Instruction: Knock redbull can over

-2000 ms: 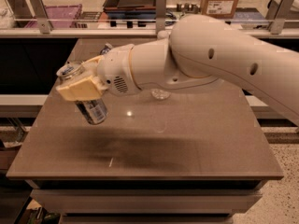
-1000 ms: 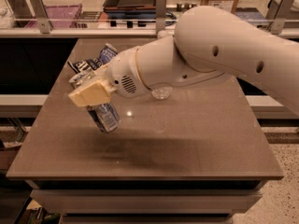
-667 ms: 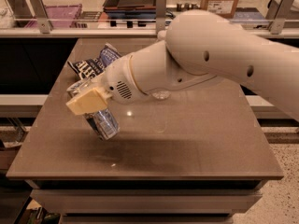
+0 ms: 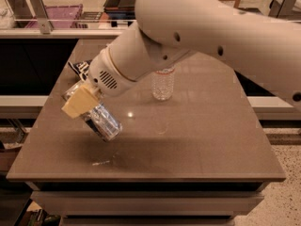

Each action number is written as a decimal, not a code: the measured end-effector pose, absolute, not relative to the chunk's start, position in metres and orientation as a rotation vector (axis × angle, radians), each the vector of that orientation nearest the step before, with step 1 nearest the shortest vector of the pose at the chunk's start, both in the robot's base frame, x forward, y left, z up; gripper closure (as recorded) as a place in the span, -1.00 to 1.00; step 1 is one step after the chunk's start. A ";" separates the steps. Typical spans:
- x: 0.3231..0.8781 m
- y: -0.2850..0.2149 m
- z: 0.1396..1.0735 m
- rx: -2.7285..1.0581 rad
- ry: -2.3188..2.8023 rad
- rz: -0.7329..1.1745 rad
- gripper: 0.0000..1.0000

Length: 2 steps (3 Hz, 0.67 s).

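The redbull can, silver with a shiny wrapped side, is held steeply tilted over the left part of the brown table. Its top end points to the upper left, under my gripper, and its base points to the lower right, close to the tabletop. My gripper, with a tan pad showing, is closed around the can's upper end. The big white arm reaches in from the upper right and hides the can's top.
A clear plastic water bottle stands upright near the table's middle, just under the arm. A blue chip bag lies at the back left, mostly hidden by the arm. Shelves with bins stand behind the table.
The gripper and can have moved toward the table's front and a little right. The can leans further over. The arm has shifted, and the water bottle now shows.
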<state>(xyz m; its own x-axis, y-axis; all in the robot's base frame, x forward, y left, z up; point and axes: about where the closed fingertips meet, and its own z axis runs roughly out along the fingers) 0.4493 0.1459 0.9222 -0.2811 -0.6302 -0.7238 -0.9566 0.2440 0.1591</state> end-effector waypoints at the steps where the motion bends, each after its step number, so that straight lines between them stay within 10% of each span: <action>1: 0.452 0.142 0.913 -1.485 2.092 0.752 1.00; 2: 0.454 0.138 0.901 -1.510 2.138 0.701 1.00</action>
<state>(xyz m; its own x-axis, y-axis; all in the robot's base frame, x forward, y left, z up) 0.4536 0.1383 0.9015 -0.3158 -0.7306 -0.6054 -0.9472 0.2797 0.1566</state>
